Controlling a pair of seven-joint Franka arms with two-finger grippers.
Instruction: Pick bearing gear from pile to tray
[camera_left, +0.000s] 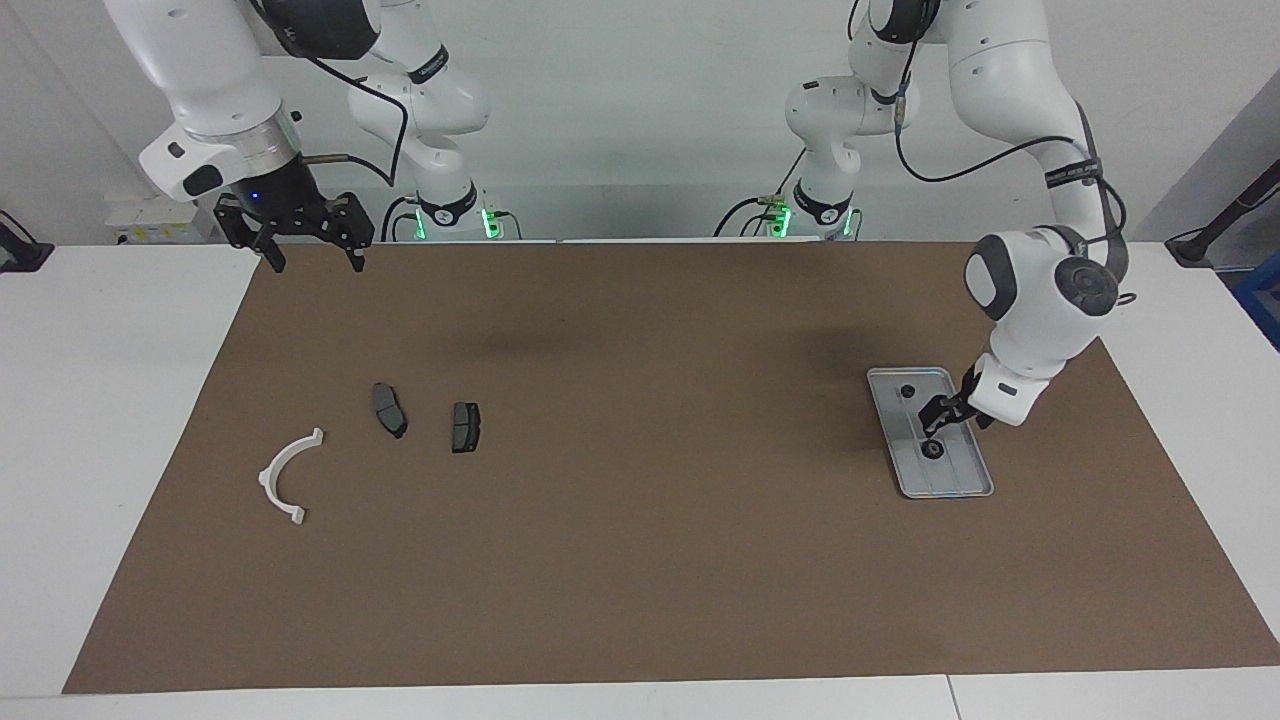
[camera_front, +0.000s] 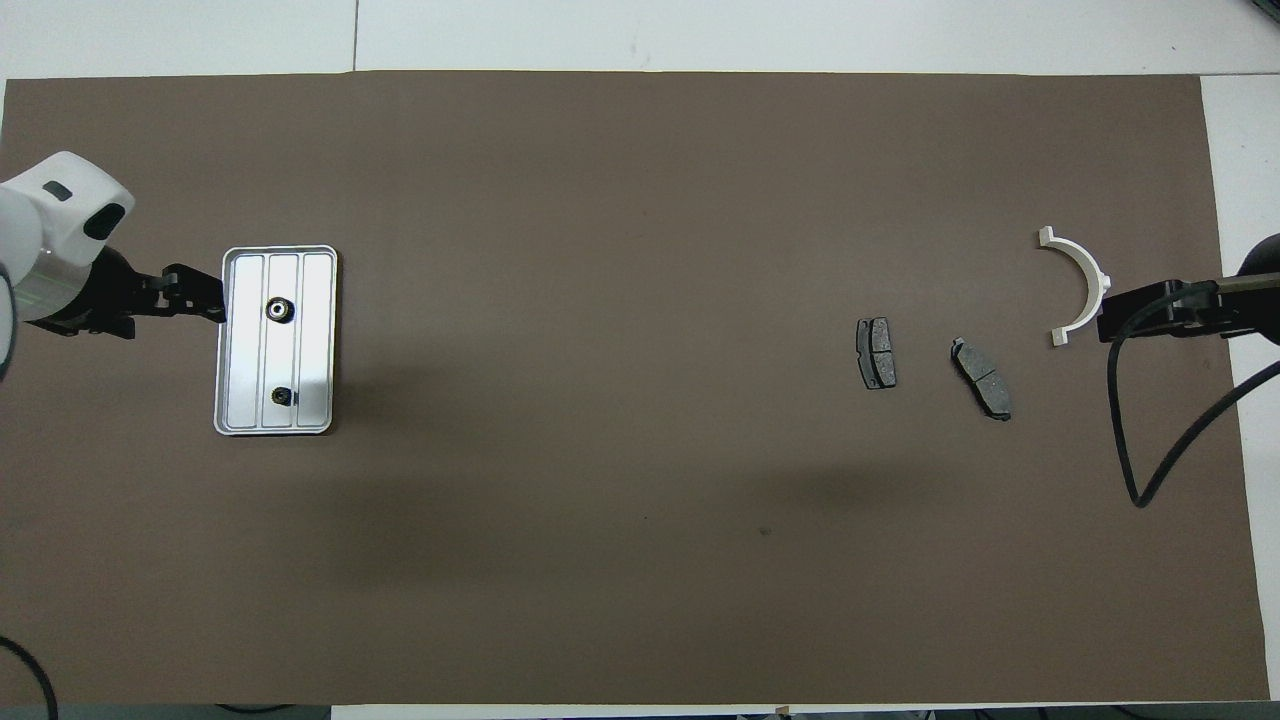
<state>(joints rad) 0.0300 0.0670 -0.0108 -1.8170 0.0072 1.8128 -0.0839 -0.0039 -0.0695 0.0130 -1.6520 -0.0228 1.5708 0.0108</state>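
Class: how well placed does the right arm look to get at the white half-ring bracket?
Probably well: the right gripper hangs open above the mat's edge, and nothing lies on or against the white half-ring bracket, which sits apart from the brake pads.

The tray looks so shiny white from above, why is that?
In the overhead view the metal tray mirrors the room lights, so its floor glares almost white around the two small black parts. In the facing view the same tray looks dull grey, without glare.
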